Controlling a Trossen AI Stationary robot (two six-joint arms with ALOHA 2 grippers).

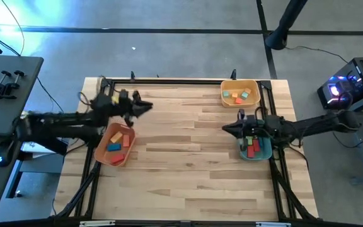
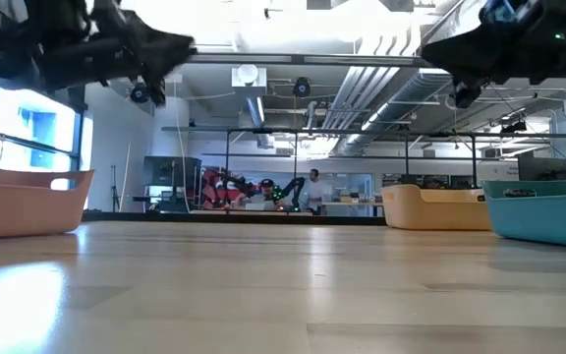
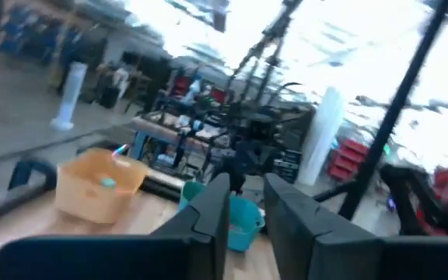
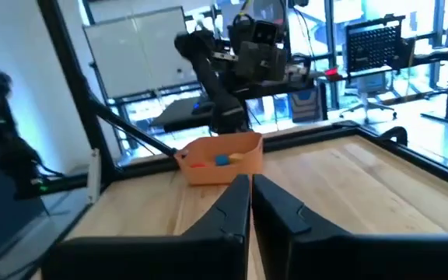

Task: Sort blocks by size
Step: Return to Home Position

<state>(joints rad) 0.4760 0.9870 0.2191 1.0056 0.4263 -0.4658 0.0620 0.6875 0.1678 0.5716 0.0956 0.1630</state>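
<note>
All the blocks I see lie inside three bins. Red, blue and yellow blocks (image 1: pixel 117 141) sit in the orange bin (image 1: pixel 103 154) at the left. Orange and teal blocks (image 1: pixel 238 96) are in the yellow bin (image 1: pixel 224 94) at the far right. Red and green blocks (image 1: pixel 252 146) fill the teal bin (image 1: pixel 265 152) at the right. My left gripper (image 1: pixel 149 107) hovers beyond the orange bin, its fingers (image 3: pixel 212 214) a narrow gap apart with nothing between them. My right gripper (image 1: pixel 225 129) hangs beside the teal bin, shut and empty (image 4: pixel 251 187).
A black frame (image 1: pixel 169 81) runs along the table's far edge and down both sides. The wooden tabletop (image 1: pixel 188 164) between the bins is bare. A desk with clamps (image 1: pixel 5 82) stands off the table's left side.
</note>
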